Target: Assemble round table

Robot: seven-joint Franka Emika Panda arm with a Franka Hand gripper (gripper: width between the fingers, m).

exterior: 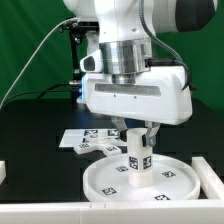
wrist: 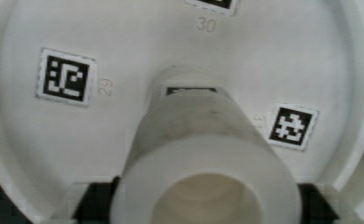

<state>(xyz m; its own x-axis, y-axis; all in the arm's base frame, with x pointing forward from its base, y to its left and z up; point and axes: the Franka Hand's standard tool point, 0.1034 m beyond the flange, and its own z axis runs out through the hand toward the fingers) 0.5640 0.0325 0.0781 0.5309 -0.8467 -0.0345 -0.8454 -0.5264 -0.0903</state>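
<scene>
1. White plastic meets white plastic in this step. The short thick cylinder (exterior: 137,168) stands upright between the fingers, its lower end on or just above the middle of the large round disc (exterior: 100,182); I cannot tell which. To do this well, I judge, the cylinder should be held plumb over the disc's centre and pressed down gently. If it threads in, it should be turned about its own axis, with no sideways pull that could slide the disc on the desk.
2. The pincer (exterior: 138,142) is closed to the cylinder's width and grasps it near its upper part. In the wrist view the dark fingers (wrist: 101,196) sit against both flanks, and the cylinder's hollow top shows between them.
3. Directly beneath the pincer lies the disc, rim upward, with square tags (wrist: 67,75) on its floor to either side of the cylinder.
4. Beyond the pincer, past the disc's far rim, the marker board (exterior: 92,136) lies flat on the black desk (exterior: 30,130), out of the grip's way.
5. The small cross-shaped piece lies on the desk just in front of the marker board, left of the cylinder.
</scene>
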